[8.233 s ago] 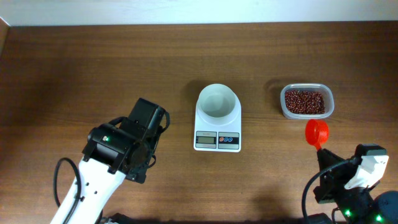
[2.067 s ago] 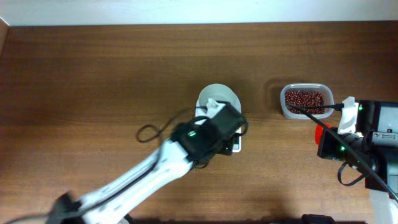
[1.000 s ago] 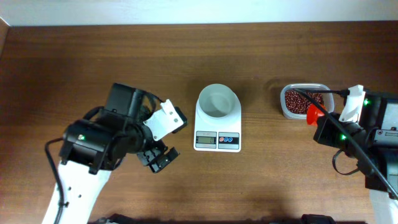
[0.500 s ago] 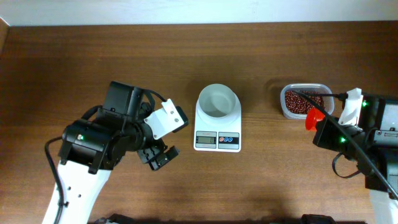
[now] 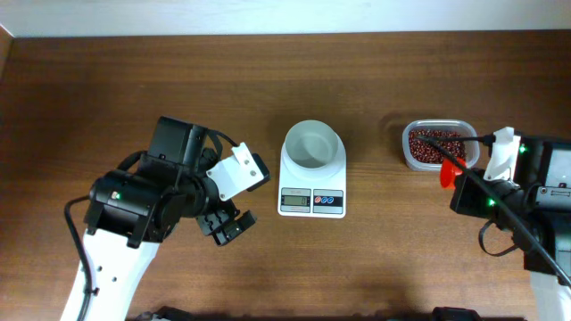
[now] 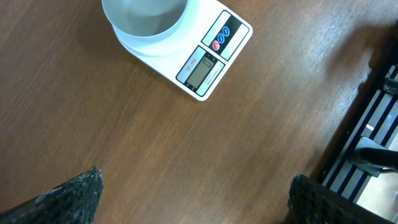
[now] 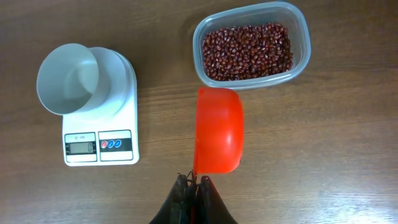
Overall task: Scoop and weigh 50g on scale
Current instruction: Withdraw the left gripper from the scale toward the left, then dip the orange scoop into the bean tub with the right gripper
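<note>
beans (image 7: 249,51), the small dark red-brown ones, lie all in the clear plastic tub (image 7: 307,50) at the right of the table. the white bowl (image 5: 312,145) on the scale (image 5: 312,201) is empty, so nothing is weighed yet. the scale stands in the middle, well apart from the tub, and its display is too small to read.

what has changed: 8 seconds ago the red scoop (image 7: 217,130) was already held in the right gripper just below the tub. now the right gripper (image 7: 194,183) still has its 2 fingers pressed together on the handle of the scoop. in the last second it carried the scoop closer to the tub, and in the overhead view the red edge now meets the tub's lower right corner. i see no beans in the scoop.

the left arm was over the scale 2 seconds ago, perhaps to press a button, but i cannot confirm this. since 1 second it stays at the left of the scale, and the left gripper (image 6: 193,196) has its fingers spread wide and holds nothing.

for the task this means, in my judgement, that the preparation is done and the first scoop is near. the next move asks to dip the scoop into the beans and carry it level over the bare table to the bowl. a tilt on that way could spill grains.
</note>
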